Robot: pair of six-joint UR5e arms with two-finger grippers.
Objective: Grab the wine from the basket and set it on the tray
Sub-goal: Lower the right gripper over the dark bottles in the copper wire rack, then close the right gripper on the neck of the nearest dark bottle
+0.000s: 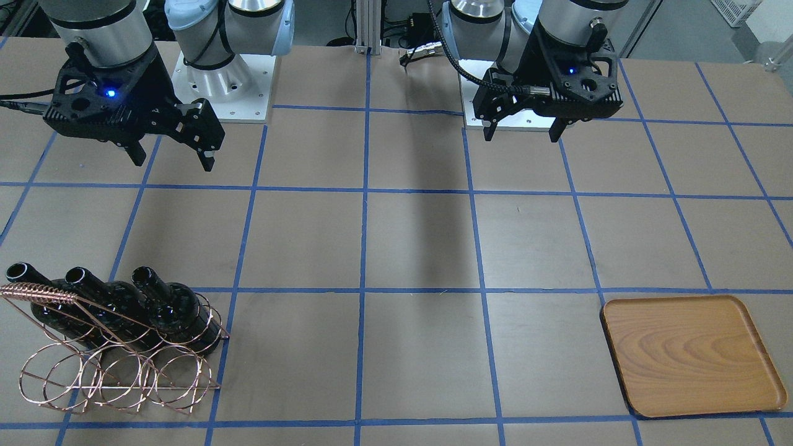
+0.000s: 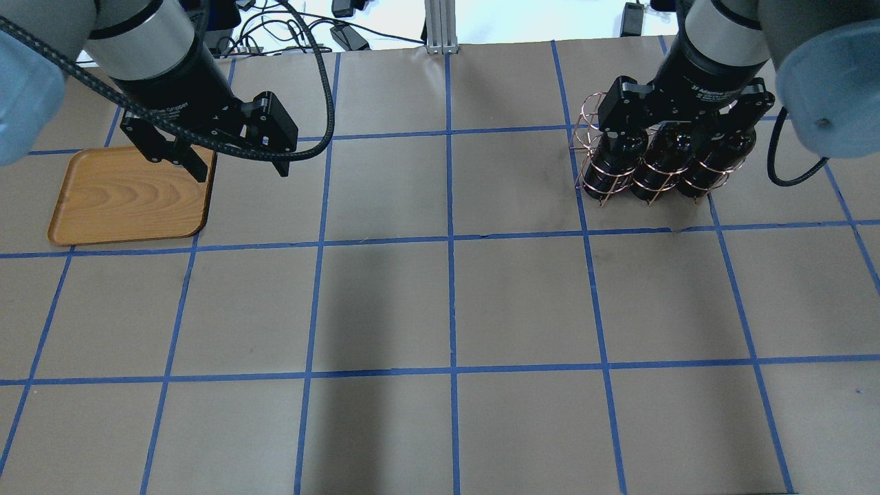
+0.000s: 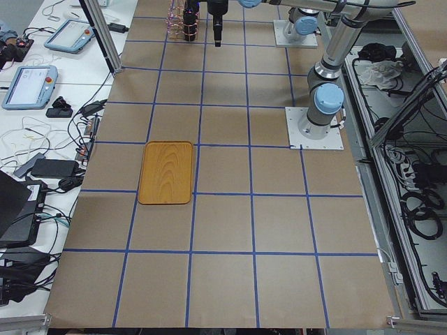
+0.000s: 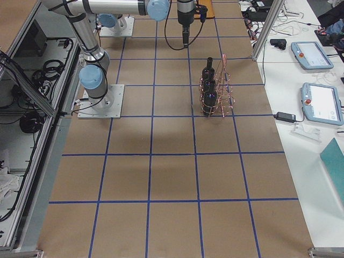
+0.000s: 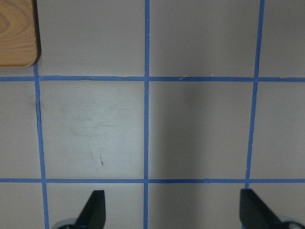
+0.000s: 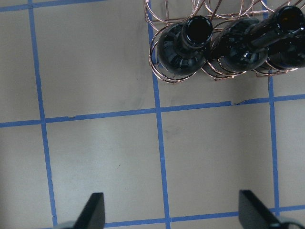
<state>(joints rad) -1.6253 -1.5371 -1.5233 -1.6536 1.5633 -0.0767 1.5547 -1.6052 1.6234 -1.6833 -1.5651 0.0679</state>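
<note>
At the upper left of the front view my right end effector (image 1: 172,160) hangs above the tabletop (image 1: 403,248), spread wide and holding nothing. Its fingers (image 6: 93,212) show at the bottom corners of its wrist view with bare tabletop between them. Out from there, at the top right of that wrist view, sits the basket (image 6: 167,78) with three bottles side by side, mouths toward the camera. The wine (image 6: 178,50) nearest my fingers is the leftmost there, and it touches its neighbour. In the front view, basket and bottles are at the lower left, with the coiled handle (image 1: 37,291) running just beside the necks. My left end effector (image 1: 521,133) is at the upper right, also wide and empty. The tray (image 1: 687,356) lies at the lower right, well apart from the basket, with no bottle on it.

Nothing is grasped, so I judge the task to be at its start. The glass is glossy and the neck narrow, so a grip could slip. The bottles are packed close, so a finger going in may knock the neighbour. A loop may catch the body and drag the light basket up with it. The long carry across the tabletop would give a loose hold time to fail.
</note>
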